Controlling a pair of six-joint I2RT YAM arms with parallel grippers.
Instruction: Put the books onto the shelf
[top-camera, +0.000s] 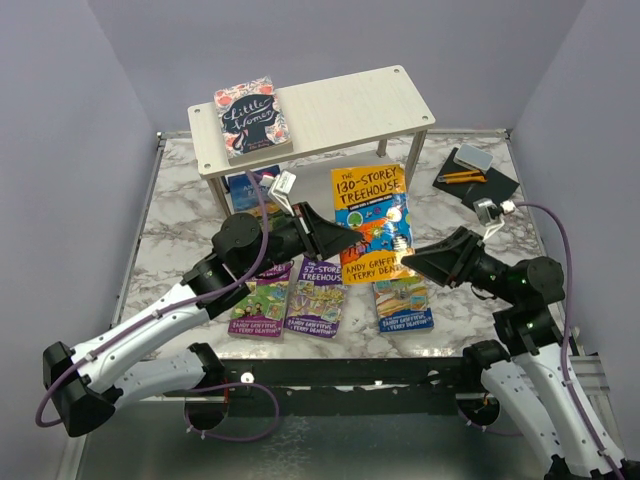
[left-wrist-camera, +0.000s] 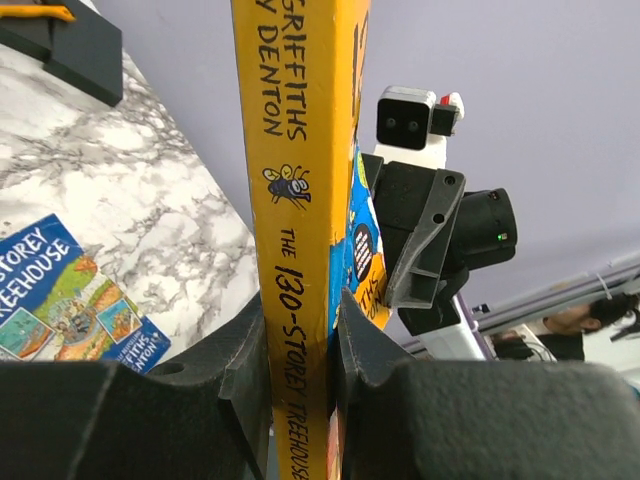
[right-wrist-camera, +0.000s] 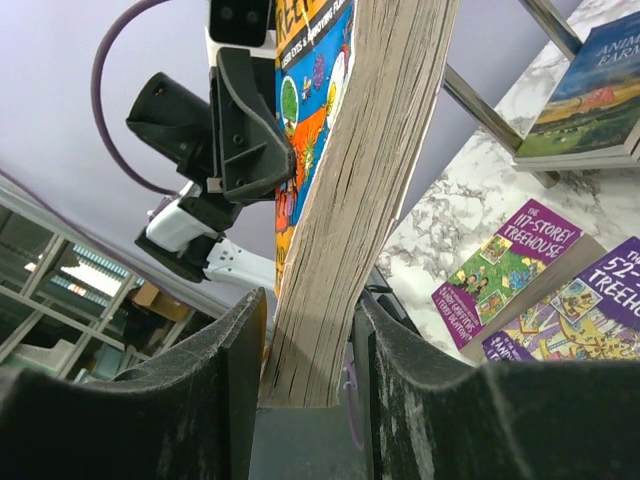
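1. Shelf (top-camera: 350, 105) stands at the top centre of the overhead view, and you have the Little Women book (top-camera: 250, 118) lying flat on the left end of its upper board. Mid-frame below it, your left gripper (top-camera: 343, 238) and right gripper (top-camera: 413, 258) come in from either side at the lower edge of the orange Treehouse book (top-camera: 372, 215). That book is held up above the marble table (top-camera: 170, 240), cover towards the camera. A green book (top-camera: 257, 305), a purple book (top-camera: 317, 298) and a blue book (top-camera: 403, 305) lie flat along the bottom centre. The Animal Farm book (top-camera: 245, 187) lies under the left end of the shelf.
2. In the left wrist view, the orange spine runs up the middle of the frame. Your fingers (left-wrist-camera: 240, 360) press it from both sides at the bottom, so these jaws are clamped on the orange Treehouse book.
3. In the right wrist view, the same book's page edge rises between your fingers (right-wrist-camera: 225, 350) at lower centre. The jaws straddle it closely, but you cannot tell whether they are pressing on it.
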